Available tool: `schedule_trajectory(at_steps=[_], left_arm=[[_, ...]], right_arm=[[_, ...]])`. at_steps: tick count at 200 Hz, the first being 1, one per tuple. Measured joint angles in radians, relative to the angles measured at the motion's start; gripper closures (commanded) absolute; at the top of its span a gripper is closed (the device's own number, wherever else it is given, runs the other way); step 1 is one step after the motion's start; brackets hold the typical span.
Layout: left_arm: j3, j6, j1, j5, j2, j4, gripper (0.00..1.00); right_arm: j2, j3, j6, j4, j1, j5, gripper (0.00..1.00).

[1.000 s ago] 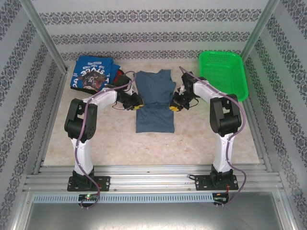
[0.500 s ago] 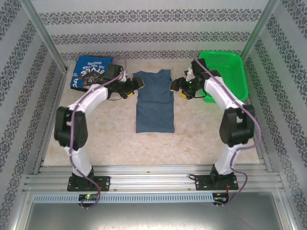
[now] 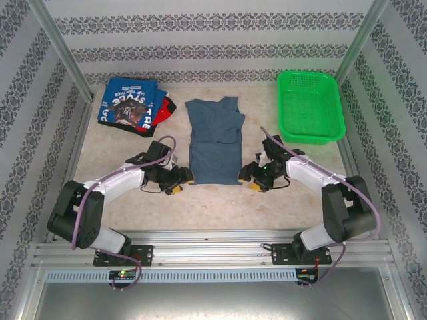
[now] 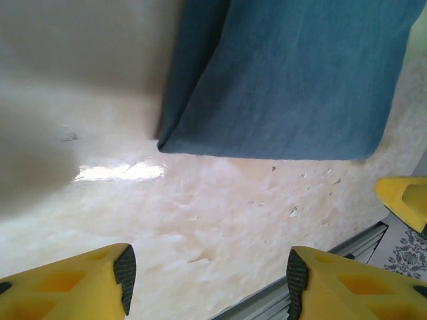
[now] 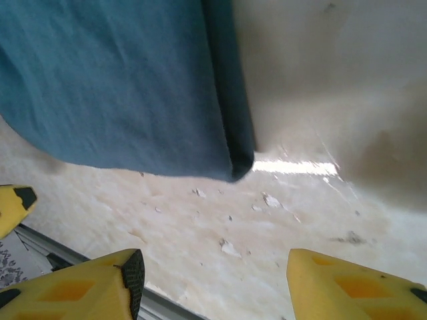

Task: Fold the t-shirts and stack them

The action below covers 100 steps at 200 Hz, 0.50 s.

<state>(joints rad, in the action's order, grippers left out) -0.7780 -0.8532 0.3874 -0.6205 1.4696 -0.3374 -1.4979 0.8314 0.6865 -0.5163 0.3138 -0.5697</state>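
Flanking the near hem of the blue shirt (image 3: 213, 143), which lies mid-worktop (image 3: 220, 208), the left hand (image 3: 177, 182) and right hand (image 3: 254, 179) gape empty. I'd pinch both hem corners together, then carry them evenly toward the collar.

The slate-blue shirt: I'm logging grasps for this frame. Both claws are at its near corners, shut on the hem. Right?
Not shut. The wrist views show the left claw and right claw open over bare table, short of the hem of the slate-blue shirt. They are at its near corners.
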Motion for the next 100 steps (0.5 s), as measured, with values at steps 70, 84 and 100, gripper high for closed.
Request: schedule_trajectory(at_steps=[70, 84, 100], left_arm=[[-0.004, -0.071, 0.035, 0.058, 0.166, 0.165, 0.47], [-0.013, -0.084, 0.037, 0.064, 0.174, 0.163, 0.50], [-0.018, -0.097, 0.042, 0.078, 0.185, 0.162, 0.53]], right_arm=[[-0.175, 0.016, 0.031, 0.143, 0.036, 0.001, 0.48], [-0.186, 0.029, 0.043, 0.135, 0.038, 0.000, 0.51], [-0.206, 0.047, 0.049, 0.148, 0.043, 0.002, 0.55]])
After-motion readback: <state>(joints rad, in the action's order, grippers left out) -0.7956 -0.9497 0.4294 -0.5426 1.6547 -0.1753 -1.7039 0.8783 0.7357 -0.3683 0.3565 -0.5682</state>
